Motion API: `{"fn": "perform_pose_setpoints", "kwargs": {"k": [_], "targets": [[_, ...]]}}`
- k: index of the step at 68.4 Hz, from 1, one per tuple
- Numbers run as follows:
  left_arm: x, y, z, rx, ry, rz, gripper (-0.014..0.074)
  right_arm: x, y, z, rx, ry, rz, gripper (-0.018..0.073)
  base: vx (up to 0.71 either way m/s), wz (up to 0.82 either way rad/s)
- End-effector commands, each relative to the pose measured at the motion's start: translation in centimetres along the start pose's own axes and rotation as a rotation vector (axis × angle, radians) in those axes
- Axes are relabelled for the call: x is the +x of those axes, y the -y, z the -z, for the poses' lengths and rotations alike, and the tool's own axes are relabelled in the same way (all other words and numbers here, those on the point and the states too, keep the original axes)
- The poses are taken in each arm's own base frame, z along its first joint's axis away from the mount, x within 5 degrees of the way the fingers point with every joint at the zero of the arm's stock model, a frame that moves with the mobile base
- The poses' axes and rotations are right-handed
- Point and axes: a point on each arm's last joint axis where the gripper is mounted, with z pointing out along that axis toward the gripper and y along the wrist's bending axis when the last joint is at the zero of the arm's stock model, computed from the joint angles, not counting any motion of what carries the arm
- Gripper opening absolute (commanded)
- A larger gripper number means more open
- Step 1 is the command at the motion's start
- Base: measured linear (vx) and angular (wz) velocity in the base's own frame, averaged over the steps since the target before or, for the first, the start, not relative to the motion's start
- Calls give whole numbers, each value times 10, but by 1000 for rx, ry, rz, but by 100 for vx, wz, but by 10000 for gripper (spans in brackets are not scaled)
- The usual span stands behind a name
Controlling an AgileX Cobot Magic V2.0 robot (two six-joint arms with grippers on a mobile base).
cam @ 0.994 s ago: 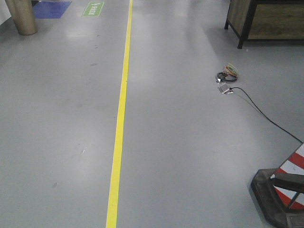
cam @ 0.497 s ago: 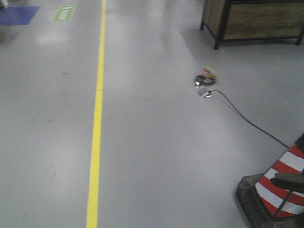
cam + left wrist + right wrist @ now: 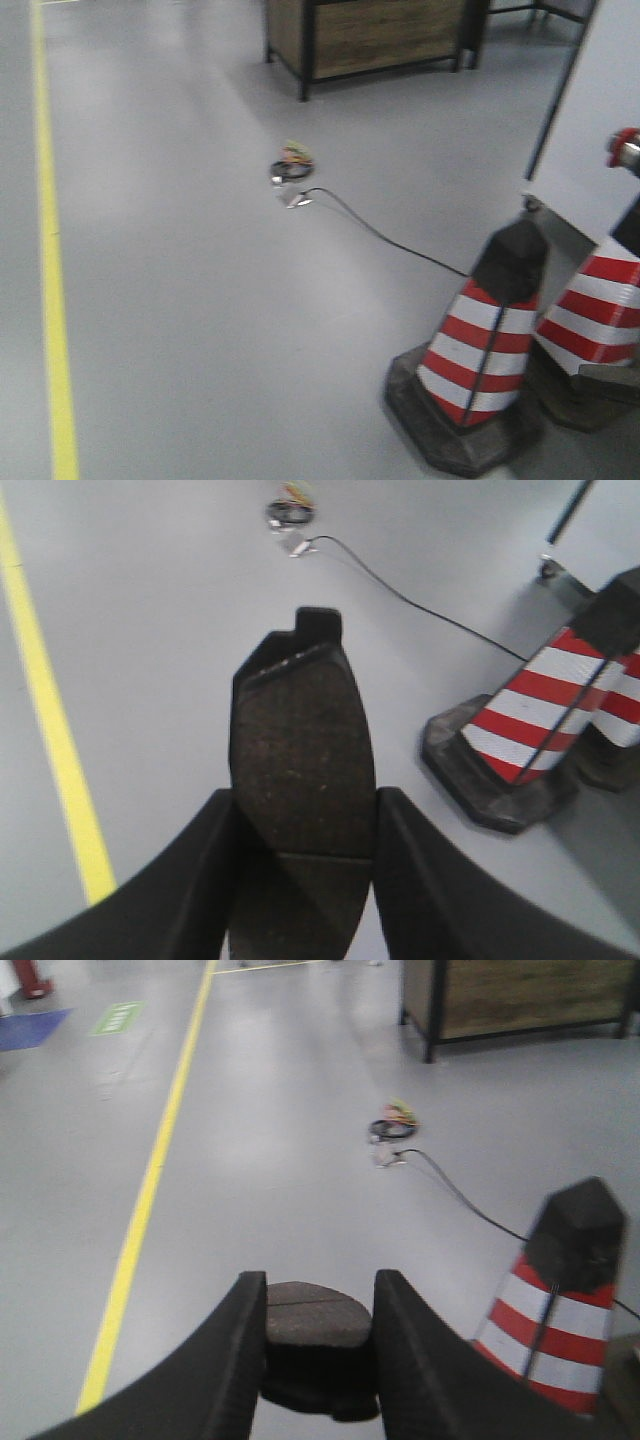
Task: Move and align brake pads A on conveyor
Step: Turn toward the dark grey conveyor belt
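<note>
The left gripper (image 3: 303,825) is clamping a dark grey, slightly curved oblong brake pad (image 3: 300,765) between its two black fingers, the friction face upward and the notched backing plate projecting forward. The right gripper (image 3: 318,1325) is likewise gripping a second dark grey brake pad (image 3: 318,1315), seen edge-on with its cross groove showing. Both pads are being carried in the air above the grey workshop floor (image 3: 200,300); the conveyor is not appearing in any view, so the transport step is judged to be in hand, with placing and aligning yet to come. The next move is calling for the base to bring the belt into sight before either arm lowers. Nearest the grippers, two red-and-white striped traffic cones (image 3: 480,340) are standing to the right; beyond the cones a thin black cable (image 3: 390,235) is trailing across the floor. Left of the cones, open floor is running out to a yellow floor line (image 3: 50,290).
</note>
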Motion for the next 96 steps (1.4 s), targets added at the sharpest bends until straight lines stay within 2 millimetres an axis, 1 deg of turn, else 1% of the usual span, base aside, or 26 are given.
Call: {"fn": "perform_pose_setpoints", "kwargs": {"k": [1, 96], "targets": [[-14, 3, 4, 31, 98, -1, -6, -16, -1, 3, -6, 116, 10, -4, 17, -71], [-14, 3, 4, 31, 98, -1, -6, -16, -1, 3, -7, 116, 9, -4, 16, -69]]}}
